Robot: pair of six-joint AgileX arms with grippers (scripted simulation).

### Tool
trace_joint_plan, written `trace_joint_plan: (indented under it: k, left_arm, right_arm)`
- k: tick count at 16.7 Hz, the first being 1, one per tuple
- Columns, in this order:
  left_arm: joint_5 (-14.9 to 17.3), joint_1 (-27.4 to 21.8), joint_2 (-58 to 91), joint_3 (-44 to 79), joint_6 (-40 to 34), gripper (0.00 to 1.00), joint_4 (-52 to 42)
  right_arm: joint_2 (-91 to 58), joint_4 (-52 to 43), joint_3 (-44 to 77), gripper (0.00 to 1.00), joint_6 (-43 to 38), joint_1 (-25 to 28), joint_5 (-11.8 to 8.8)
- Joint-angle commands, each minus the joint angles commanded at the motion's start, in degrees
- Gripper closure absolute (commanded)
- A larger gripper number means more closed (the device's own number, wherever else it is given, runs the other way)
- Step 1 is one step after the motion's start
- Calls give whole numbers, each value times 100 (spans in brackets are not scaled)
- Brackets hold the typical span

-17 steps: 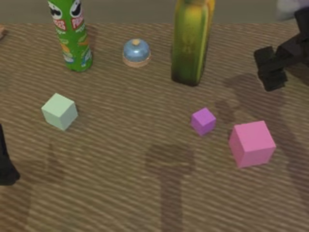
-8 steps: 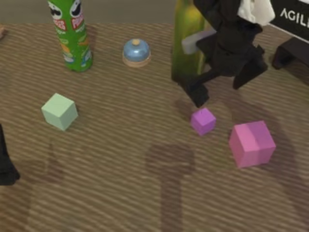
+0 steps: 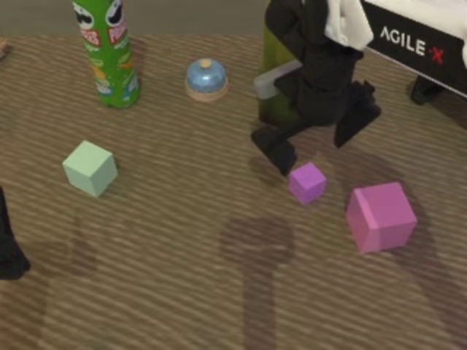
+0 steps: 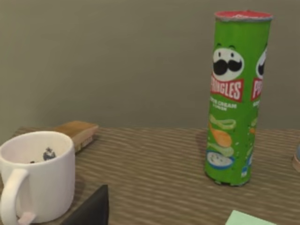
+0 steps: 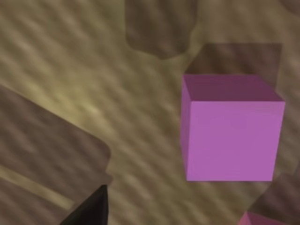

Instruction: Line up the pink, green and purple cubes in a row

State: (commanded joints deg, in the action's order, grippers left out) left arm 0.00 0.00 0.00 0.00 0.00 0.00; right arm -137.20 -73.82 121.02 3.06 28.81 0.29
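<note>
Since a second ago our right gripper (image 3: 314, 146) has swung in above the purple cube (image 3: 307, 181) — fingers spread wide to straddle it. Pink cube (image 3: 381, 216) sits just beside it — green cube (image 3: 90, 168) well apart

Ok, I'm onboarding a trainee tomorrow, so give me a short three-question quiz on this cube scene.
1. True or false: the right gripper is shut on the purple cube.
2. Which cube lies nearest the top view's left edge? A) pink cube B) green cube C) purple cube
3. Name the object standing between the chip can and the bottle.

Key: 1 false, its fingers are open above it; 2 B; 3 the bell.
</note>
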Motion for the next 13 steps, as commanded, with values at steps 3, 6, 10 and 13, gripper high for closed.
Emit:
trace_joint_plan:
  k: [3,6,10,13]
  left_arm:
    - [0,0,0,0,0,0,0]
    - [0,0,0,0,0,0,0]
    - [0,0,0,0,0,0,0]
    - [0,0,0,0,0,0,0]
  right_arm:
    - [2,30,-32,0,1,-28,-1]
    - [-107,428,-338,0,10,-9,1]
    - [-365,1385,-973,0,-6,1,4]
    - [-475,1696,-1220,0,-12,7,6]
